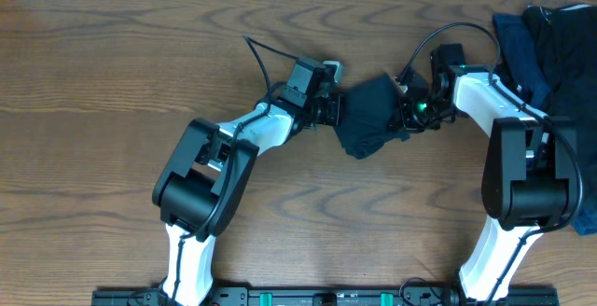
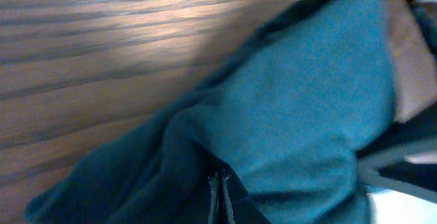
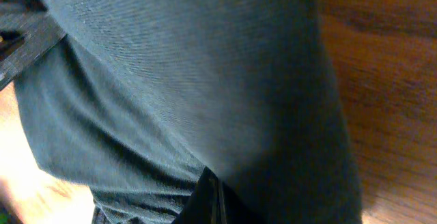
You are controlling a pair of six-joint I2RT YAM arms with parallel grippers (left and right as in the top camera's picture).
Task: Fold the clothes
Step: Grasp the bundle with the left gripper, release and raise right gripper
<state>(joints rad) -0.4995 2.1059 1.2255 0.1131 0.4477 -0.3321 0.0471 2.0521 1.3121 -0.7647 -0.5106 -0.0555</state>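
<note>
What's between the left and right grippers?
A bunched dark garment fills the gap. The left gripper and right gripper are each shut on one side of it. The overhead view shows this best.

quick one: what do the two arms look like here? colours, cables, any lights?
Matching pair: white link shells, bulky black joint housings. Left arm ends in the black left gripper; a black cable loops off its wrist. Right arm has the same black cable loop, black right gripper, plus a green light by the wrist.
</note>
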